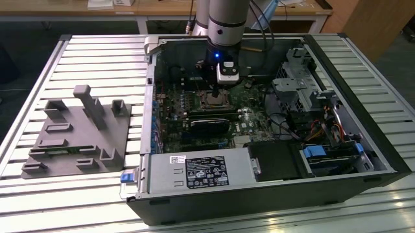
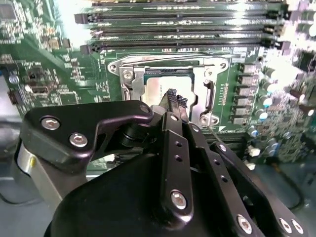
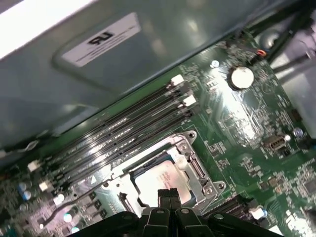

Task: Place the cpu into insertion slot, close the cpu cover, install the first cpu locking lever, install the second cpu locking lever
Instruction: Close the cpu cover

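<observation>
Jaws pressed tight together, tip against tip, nothing pinched between them: the gripper [image 2: 175, 100] is acting as one blunt finger here, and in the second wrist view it hangs right over the socket's near edge. Just beyond the tips lies the cpu [image 2: 157, 89], flat in its socket with its dull silver top showing. In the first wrist view the cpu cover [image 3: 183, 157] looks folded down around the chip. Whether the tips touch metal, I cannot tell. My read is that this is cover or lever work. Doing it well means bearing on the frame or lever, never on the chip's top, and pushing straight and gently. Out wider, memory slots [image 3: 128, 129] run beside the socket on the green motherboard [image 3: 237, 133], all inside the open computer case [image 1: 382, 145].
</observation>
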Robot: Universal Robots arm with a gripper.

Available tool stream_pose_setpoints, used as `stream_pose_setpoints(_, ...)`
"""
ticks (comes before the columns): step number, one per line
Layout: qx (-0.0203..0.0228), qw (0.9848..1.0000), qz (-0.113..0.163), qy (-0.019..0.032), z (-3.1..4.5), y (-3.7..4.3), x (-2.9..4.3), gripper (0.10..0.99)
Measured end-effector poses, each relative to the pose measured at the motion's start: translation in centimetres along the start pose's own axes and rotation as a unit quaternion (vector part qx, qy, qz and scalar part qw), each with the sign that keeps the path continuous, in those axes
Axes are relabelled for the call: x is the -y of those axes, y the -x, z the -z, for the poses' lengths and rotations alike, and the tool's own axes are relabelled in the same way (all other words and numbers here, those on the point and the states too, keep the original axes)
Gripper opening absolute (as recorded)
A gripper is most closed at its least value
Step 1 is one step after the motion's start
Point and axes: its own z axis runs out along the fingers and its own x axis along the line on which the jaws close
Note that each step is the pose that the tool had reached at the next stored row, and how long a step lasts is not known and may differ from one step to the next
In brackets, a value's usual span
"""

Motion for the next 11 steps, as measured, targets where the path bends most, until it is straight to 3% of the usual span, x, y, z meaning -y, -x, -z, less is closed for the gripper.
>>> stream_pose_setpoints(5,-0.0008,0.9992,0.041,0.0013,-0.02,0.0,0.0,0.106)
stream_pose_setpoints(11,0.0012,0.9967,0.081,0.0051,-0.05,0.0,0.0,0.106)
